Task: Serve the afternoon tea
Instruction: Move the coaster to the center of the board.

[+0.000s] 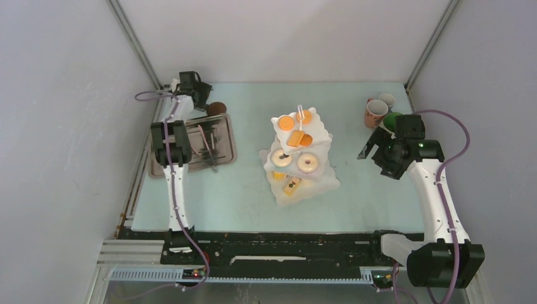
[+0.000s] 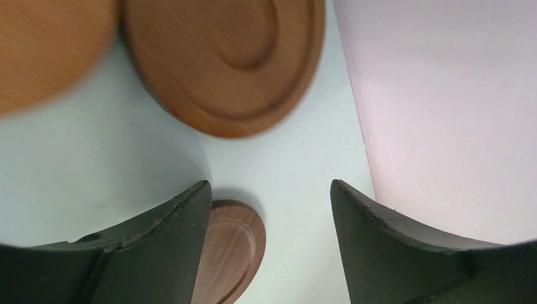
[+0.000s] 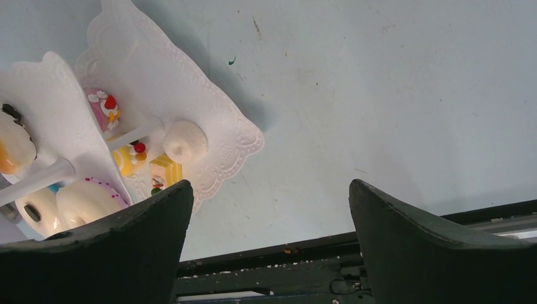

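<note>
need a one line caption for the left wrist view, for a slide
Left gripper open and empty, brown round coasters lying ahead on the pale table.

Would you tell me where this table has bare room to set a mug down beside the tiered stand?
Bare tabletop lies between the grey tray and the stand, between the stand and the mugs, and along the near strip up to the black rail. The far-left corner is crowded with tray and coasters; the far-right corner with mugs.

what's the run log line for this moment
left end effector: open, empty, above coasters | right end effector: open, empty, right of stand, near mugs | stand: centre, stocked
</note>
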`<state>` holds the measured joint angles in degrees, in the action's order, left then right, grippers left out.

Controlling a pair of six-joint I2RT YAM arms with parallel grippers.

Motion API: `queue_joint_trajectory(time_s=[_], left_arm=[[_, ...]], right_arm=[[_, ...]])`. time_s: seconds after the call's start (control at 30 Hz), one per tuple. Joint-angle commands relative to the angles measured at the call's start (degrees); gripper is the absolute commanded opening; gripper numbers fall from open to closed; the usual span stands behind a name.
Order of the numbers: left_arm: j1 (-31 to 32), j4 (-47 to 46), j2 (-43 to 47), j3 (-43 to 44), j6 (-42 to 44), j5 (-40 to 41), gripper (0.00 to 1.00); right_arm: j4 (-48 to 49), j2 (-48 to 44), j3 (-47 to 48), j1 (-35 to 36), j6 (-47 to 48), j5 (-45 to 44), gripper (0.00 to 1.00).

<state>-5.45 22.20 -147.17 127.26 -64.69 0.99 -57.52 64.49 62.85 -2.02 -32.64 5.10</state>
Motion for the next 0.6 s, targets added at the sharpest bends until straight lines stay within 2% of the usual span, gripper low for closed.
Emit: queue_joint_trajectory(time_s=[0.0, 0.13, 0.23, 0.4, 0.57], left_arm=[[5.7, 1.5, -2.4, 2.2, -0.9, -4.6, 0.78], [9.5, 1.3, -2.9, 3.1, 1.1, -8.3, 0.78], [11.8, 3.3, -2.2, 5.8, 7.0, -9.3, 0.78], [12.8, 7.8, 1.8, 9.5, 19.9, -5.2, 0.79], [13.1, 14.6, 6.1, 8.7, 27.9, 3.3, 0.75]], right_arm=[[-0.2, -1.5, 1.0, 0.4, -0.5, -1.2, 0.95], [-0.6, -2.2, 1.0, 0.5, -0.1, -1.4, 0.96], [0.0, -3.1, 0.2, 0.5, 0.1, -1.1, 0.96], [0.4, -4.5, -1.0, 0.4, 1.2, -0.6, 0.96], [0.2, -5.0, -1.1, 0.1, 2.5, 0.7, 0.96]])
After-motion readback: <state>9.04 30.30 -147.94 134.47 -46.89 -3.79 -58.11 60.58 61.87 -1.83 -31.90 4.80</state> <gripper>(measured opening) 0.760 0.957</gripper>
